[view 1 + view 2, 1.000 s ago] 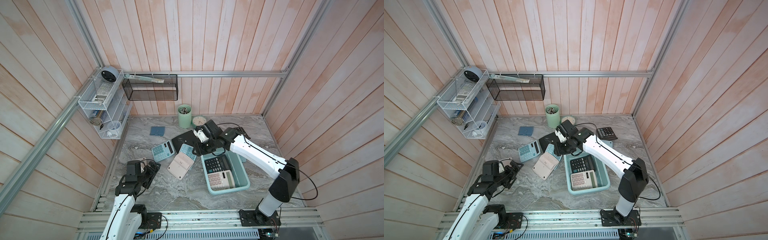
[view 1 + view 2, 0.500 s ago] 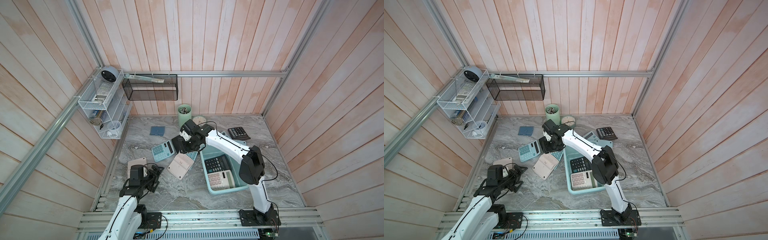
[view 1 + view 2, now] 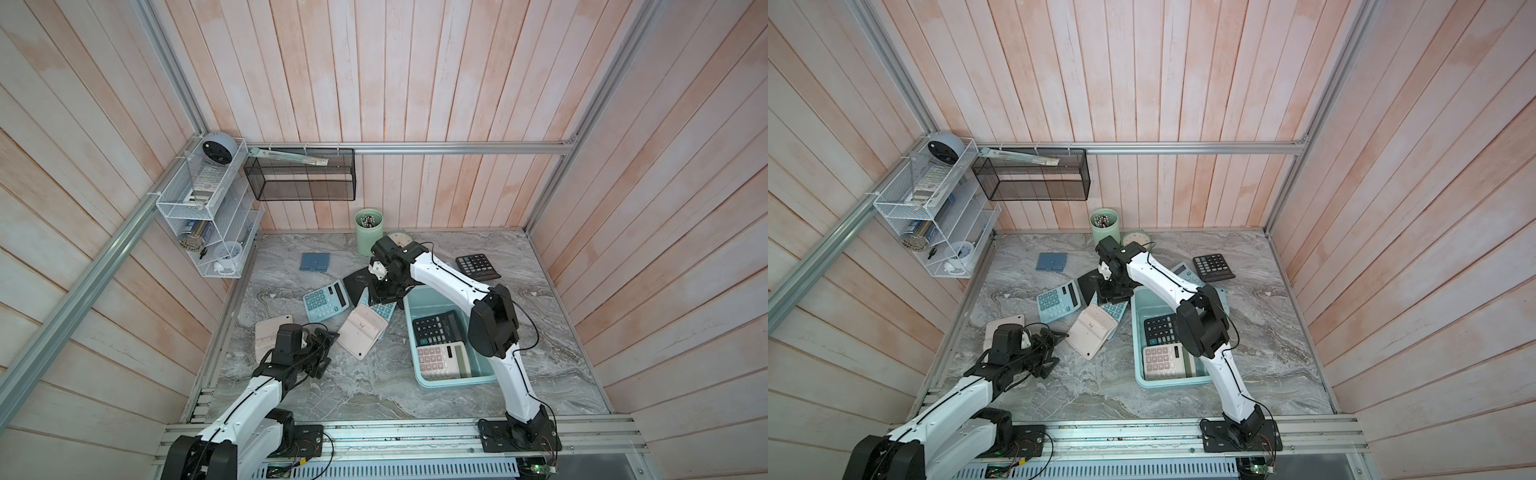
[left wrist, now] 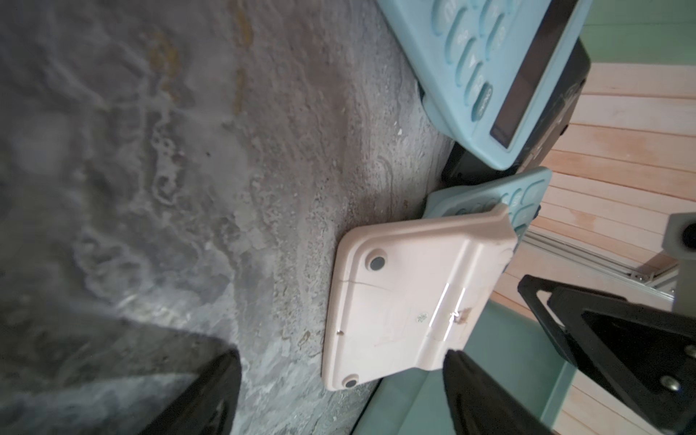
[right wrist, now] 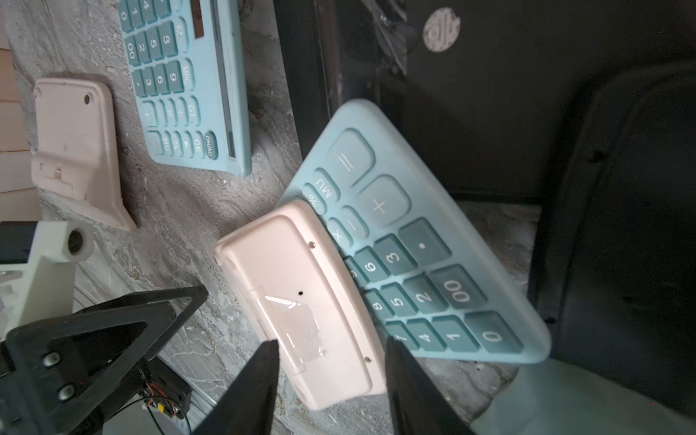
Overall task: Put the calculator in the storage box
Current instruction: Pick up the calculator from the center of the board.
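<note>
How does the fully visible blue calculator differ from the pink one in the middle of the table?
The blue calculator lies face up, keys and display showing. The pink calculator lies face down, showing its back and round feet. The blue calculator appears to lie flat on the table, while the pink calculator is tilted, one edge propped on a second blue calculator. Both lie outside the storage box.

Two calculators [image 3: 440, 362] in storage box [image 3: 457, 381], upturned calculator [image 3: 360, 330] just left, resting on another calculator [image 3: 383, 309], pen cup [image 3: 368, 232] behind

Storage box [image 3: 457, 382] is matt plastic, tabletop [image 3: 374, 390] rough marbled stone (walls [image 3: 415, 83] are planked wood).
</note>
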`<state>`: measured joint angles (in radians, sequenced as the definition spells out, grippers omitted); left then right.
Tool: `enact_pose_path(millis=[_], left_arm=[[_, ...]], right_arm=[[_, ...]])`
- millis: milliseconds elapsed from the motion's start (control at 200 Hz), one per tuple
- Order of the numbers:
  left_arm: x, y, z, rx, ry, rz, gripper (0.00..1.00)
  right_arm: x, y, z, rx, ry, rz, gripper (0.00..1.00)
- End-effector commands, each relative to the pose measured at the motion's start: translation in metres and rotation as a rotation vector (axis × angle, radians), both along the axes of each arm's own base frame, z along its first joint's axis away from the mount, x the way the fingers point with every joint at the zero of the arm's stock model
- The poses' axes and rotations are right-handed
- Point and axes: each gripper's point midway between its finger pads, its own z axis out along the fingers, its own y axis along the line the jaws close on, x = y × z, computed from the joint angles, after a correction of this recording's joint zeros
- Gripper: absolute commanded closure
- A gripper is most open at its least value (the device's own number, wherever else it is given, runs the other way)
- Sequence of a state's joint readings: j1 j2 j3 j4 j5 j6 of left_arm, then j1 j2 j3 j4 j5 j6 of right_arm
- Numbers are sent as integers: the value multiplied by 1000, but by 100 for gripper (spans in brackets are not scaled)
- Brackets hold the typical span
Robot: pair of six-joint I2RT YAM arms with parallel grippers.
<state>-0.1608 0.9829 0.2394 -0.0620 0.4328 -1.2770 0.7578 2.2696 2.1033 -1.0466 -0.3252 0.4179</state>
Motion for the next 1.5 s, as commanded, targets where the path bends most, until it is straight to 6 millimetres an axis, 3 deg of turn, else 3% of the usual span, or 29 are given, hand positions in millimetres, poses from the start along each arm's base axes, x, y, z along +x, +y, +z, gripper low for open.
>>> enact_pose_path(millis=[0,190,530,825,1060,1495], left_arm=[[12,1,1,13,-28,28,18],[18,-5,-2,12,-25,14,26],[21,-8,-5,18,-25,18,28],[15,-3,-2,44,-30,29,28],[8,1,8,41,-48,50,28],[10,-16,0,-3,-34,37,28]], right_arm=[[-7,-3,-28,-27,86,19,47],[-12,0,-44,-30,134,23,47],[-21,-1,-62,-115,143,62,47],[-12,-12,-13,-160,14,65,47],[-21,1,26,-125,-36,116,47],[-23,7,-31,-147,104,114,48]])
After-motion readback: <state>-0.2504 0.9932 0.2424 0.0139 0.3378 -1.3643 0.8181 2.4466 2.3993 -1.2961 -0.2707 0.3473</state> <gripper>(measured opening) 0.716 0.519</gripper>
